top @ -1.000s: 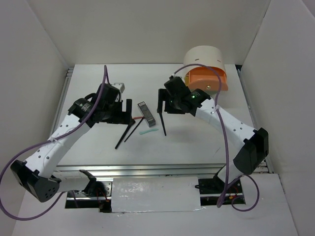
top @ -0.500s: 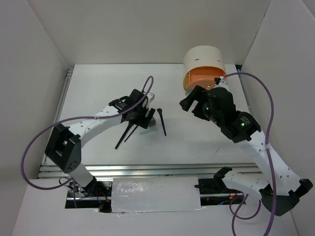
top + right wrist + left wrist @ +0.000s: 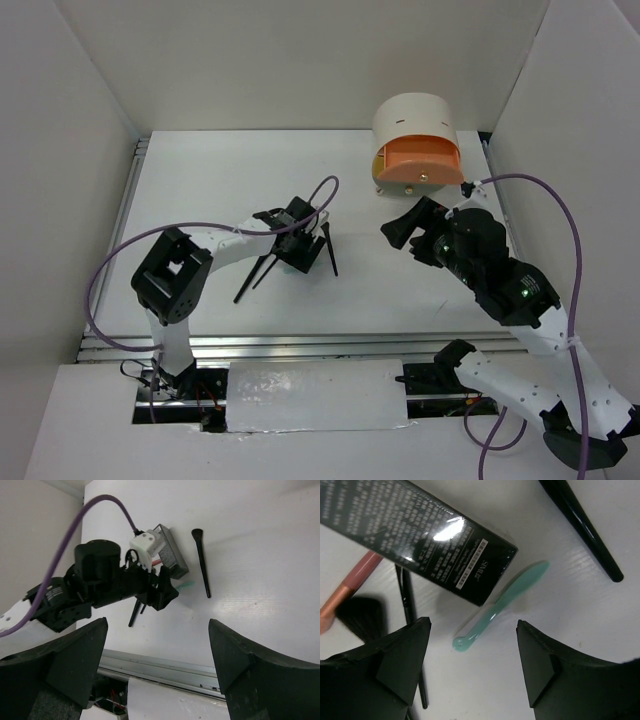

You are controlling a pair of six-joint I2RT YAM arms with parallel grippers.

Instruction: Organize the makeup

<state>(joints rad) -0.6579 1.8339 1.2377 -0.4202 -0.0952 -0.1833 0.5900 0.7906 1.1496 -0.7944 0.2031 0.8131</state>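
Observation:
The makeup lies in a loose pile mid-table. In the left wrist view I see a dark grey box (image 3: 420, 540), a mint-green stick (image 3: 502, 605) against its corner, a coral-pink stick (image 3: 350, 587), a thin black stick (image 3: 412, 645) and a black brush handle (image 3: 582, 525). My left gripper (image 3: 472, 630) hangs open just above the table. The mint stick's near end lies between its fingers, untouched. From above, the left gripper (image 3: 303, 255) hides most of the pile beside the black brush (image 3: 328, 245). My right gripper (image 3: 398, 225) is open, empty and raised well to the right.
The cream round-topped box (image 3: 412, 118) stands at the back right, its orange drawer (image 3: 420, 165) pulled out toward the right arm. Two long black sticks (image 3: 250, 280) angle out left of the pile. The table's metal front rail (image 3: 165, 667) shows below the right fingers.
The left arm has swung right and come down over the pile, its jaws narrowing a little. The right arm has pulled back from the black brush toward the right.

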